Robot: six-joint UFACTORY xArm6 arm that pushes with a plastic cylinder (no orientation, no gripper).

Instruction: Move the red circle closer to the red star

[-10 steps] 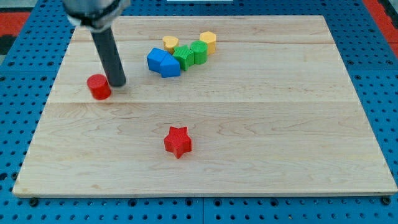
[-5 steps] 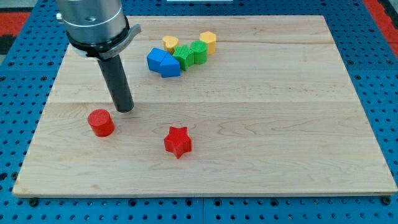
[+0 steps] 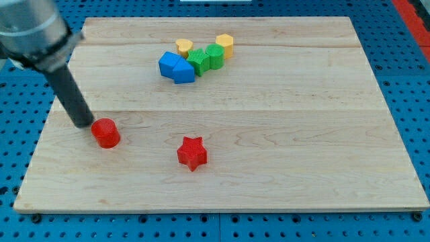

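The red circle was seen lying on the wooden tabletop, just to the view's right of my tip and slightly below it, touching it or very nearly so. The red star was placed farther toward the view's right of the tip and a little lower, clearly apart from the circle. No gripper was fitted to the arm, so no grasp, clenched or released, could be recorded; only the dark rod was shown, slanting up from the tip toward the view's upper left. Well to the upper right of the tip, a tight cluster was formed by two blue blocks, two green blocks, a yellow block and a second yellow block, their shapes not clearly resolved.
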